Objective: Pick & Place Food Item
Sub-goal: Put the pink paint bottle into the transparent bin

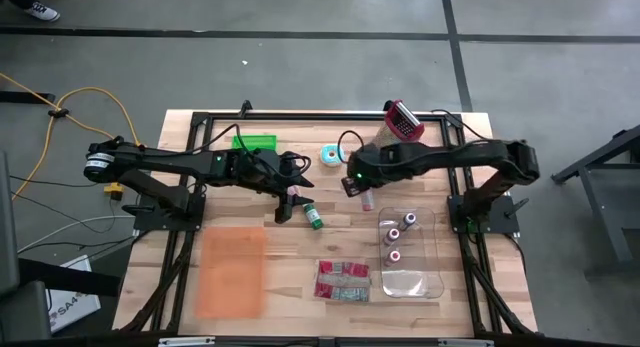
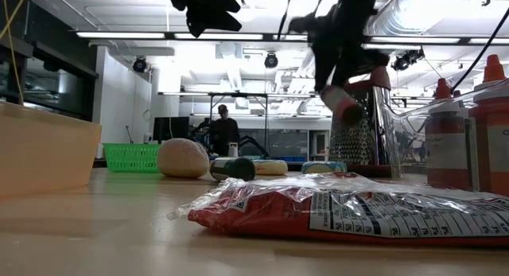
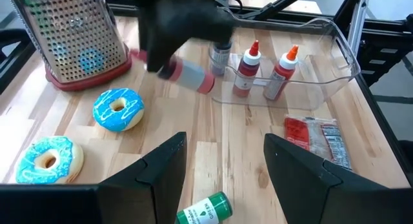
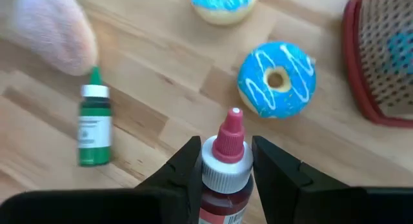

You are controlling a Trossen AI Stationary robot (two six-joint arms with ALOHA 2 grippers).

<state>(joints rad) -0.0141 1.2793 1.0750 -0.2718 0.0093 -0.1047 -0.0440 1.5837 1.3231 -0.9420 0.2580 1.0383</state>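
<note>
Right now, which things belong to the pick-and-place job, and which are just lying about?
In play:
right tool, shut on the red bottle
clear bin holding similar bottles

Lying about:
green bottle
two blue donuts
grater
snack packet
green basket

- Bright, even overhead light; ceiling strip lamps (image 2: 143, 35) glare in the low view.
- Soft, faint shadows on the table (image 1: 290, 252).
- Right arm (image 3: 177, 27) motion-blurred.
- Near snack packet (image 2: 350, 211) slightly soft.

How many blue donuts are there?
2. One blue donut lies beside the metal grater. The other lies close by on the wooden table. None seems hidden.
</note>
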